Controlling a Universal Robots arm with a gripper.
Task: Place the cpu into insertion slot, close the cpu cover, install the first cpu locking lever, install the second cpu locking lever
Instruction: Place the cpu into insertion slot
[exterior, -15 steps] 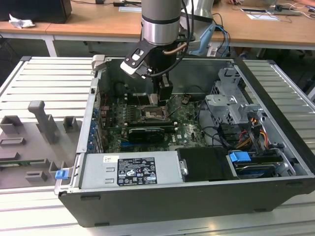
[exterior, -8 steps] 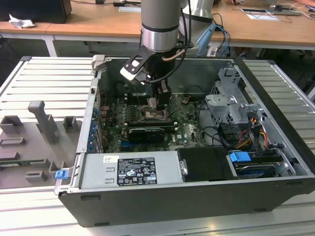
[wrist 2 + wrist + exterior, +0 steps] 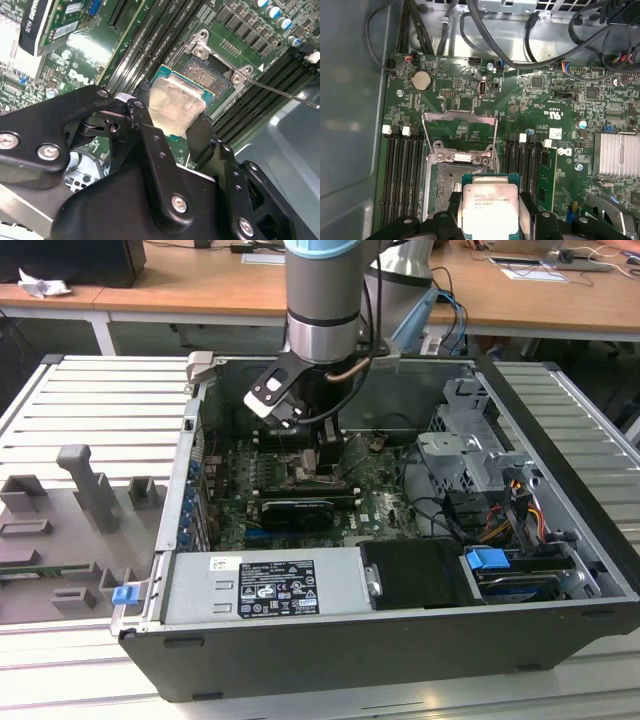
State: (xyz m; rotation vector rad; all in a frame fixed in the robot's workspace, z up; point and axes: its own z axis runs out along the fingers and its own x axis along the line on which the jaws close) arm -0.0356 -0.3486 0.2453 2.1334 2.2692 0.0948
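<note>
My gripper (image 3: 169, 119) is shut on the cpu (image 3: 175, 102), a square chip with a dull silver face on a green board. The two black fingers (image 3: 146, 131) clamp it by opposite edges. In both wrist views the chip hangs level just above one edge of the insertion slot (image 3: 447, 186), partly overlapping it, and the dark socket bed is bare. The cpu cover (image 3: 460, 116) stands flipped open beyond the slot, hinged at its far side. A thin locking lever (image 3: 286, 93) sticks out past the socket. In the exterior view the gripper (image 3: 318, 455) is low inside the computer case.
Long black memory slots (image 3: 402, 175) run along both sides of the socket. A finned heat sink (image 3: 617, 155) and cables (image 3: 555, 55) lie nearby. The power supply (image 3: 260, 585), the drive cage (image 3: 470, 450) and the case walls (image 3: 190, 460) hem in the arm.
</note>
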